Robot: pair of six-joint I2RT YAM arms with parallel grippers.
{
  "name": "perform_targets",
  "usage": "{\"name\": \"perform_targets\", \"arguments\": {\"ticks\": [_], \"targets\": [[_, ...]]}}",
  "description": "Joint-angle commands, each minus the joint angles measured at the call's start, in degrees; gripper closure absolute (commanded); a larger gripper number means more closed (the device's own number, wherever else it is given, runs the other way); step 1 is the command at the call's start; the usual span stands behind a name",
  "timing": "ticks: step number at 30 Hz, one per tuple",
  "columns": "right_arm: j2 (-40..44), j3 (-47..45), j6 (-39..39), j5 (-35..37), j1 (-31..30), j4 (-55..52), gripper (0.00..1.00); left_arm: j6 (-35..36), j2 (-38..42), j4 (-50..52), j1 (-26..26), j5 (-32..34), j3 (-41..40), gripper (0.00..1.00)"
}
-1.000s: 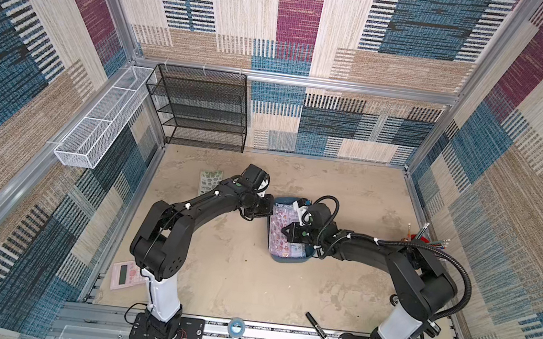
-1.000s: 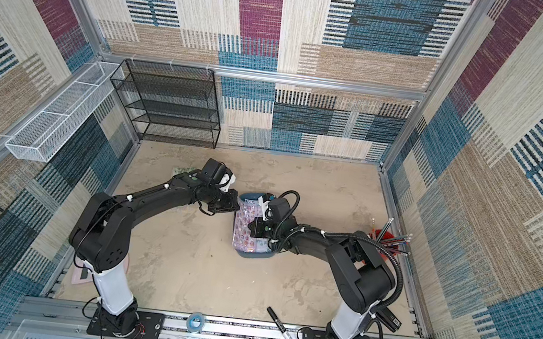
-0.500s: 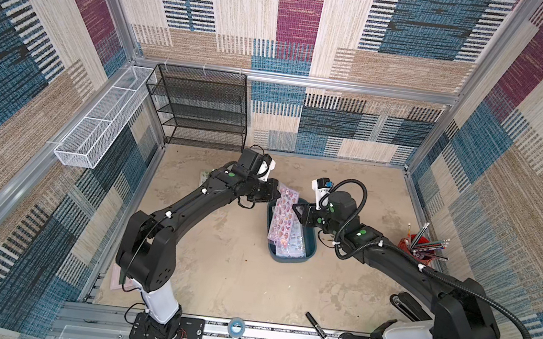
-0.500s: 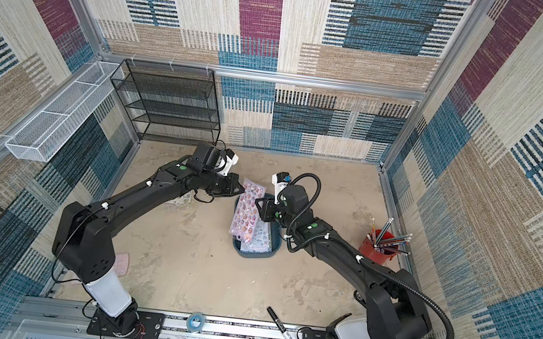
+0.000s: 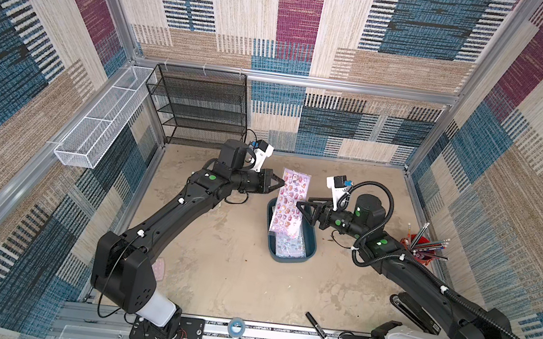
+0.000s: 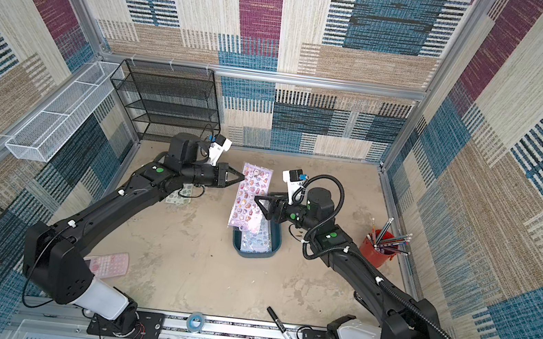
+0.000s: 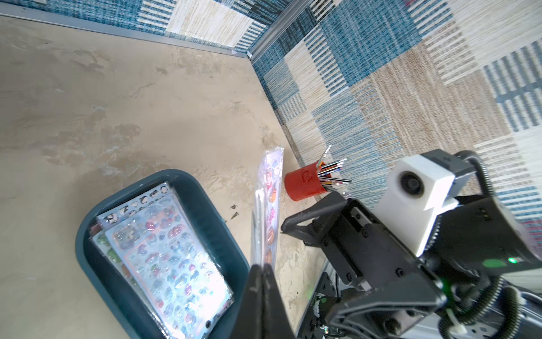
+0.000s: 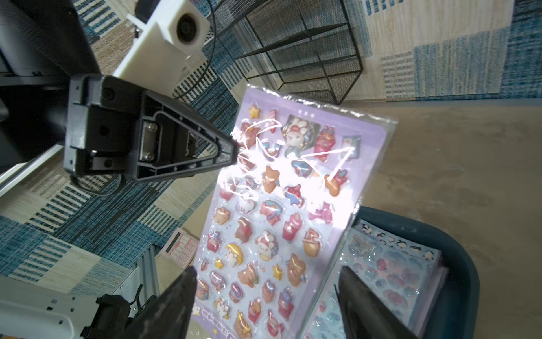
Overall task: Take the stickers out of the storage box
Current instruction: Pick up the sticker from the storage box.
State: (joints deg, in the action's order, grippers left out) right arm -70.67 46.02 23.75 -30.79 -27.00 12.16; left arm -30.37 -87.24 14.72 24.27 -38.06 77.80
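Roughly, you are early: your left gripper [image 5: 281, 182] is clamped on the edge of a lilac sheet [image 5: 289, 201], holding it upright over the box [image 5: 312, 246]; your right gripper [image 8: 265, 271] stands apart just beside it. One green sheet [image 6: 178, 197] lies on the tabletop [image 6: 178, 254], and a stack [image 5: 289, 247] waits in the box.

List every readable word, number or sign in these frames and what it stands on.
No text reads clearly.
lilac sticker sheet: printed line near one short edge, too blurred.
pink keypad: key markings too small.
black marker: any print too small.
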Motion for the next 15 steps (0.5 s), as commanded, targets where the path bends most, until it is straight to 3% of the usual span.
{"name": "perform_targets", "arguments": {"ticks": [1,8,15], "targets": [[-0.15,-0.64,2.58,-5.48,0.31,6.38,0.23,-4.74,0.32,-8.1,-0.71,-6.49,-1.02,1.0],[-1.89,-2.16,8.81,-12.25,1.13,16.15,0.27,-8.14,0.14,-12.8,-1.58,-9.88,-2.17,1.0],[-5.83,-2.43,15.22,-17.07,1.37,24.27,0.38,-8.9,0.58,-13.59,-1.85,-10.51,-2.89,1.0]]}}
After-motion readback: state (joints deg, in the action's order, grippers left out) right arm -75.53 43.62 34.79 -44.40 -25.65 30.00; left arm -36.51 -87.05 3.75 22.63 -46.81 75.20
